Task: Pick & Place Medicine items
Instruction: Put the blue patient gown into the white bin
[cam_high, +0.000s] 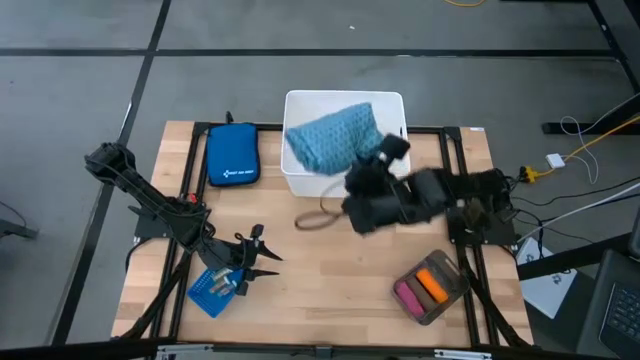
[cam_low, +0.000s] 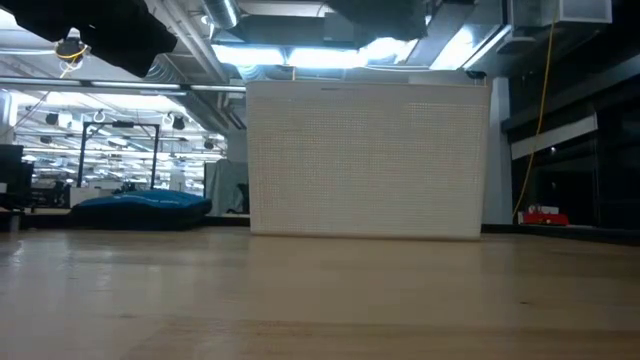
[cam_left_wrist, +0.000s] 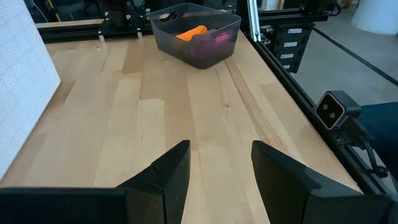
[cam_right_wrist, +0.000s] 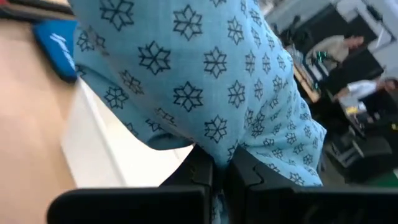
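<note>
While the right gripper (cam_right_wrist: 219, 167) hangs over the near rim of the white rectangular bin (cam_high: 300, 178), its fingers are clamped together on a fold of the teal patterned soft pack (cam_high: 330, 137), which drapes above and partly into the bin's open top. Judged from this, the step in hand is the placing of the pack: it has been carried to the bin and not yet let go. The next move would call for lowering it a little so that it clears the rim, then parting the fingers over the bin's middle. In the high view the pack's long axis runs across the table, roughly left to right along the bin's longer side, with the pinched end toward the right arm. The left gripper (cam_high: 262, 262) waits low over the table's left front, beside a small blue tray (cam_high: 203, 292), its fingers standing apart and holding nothing.
</note>
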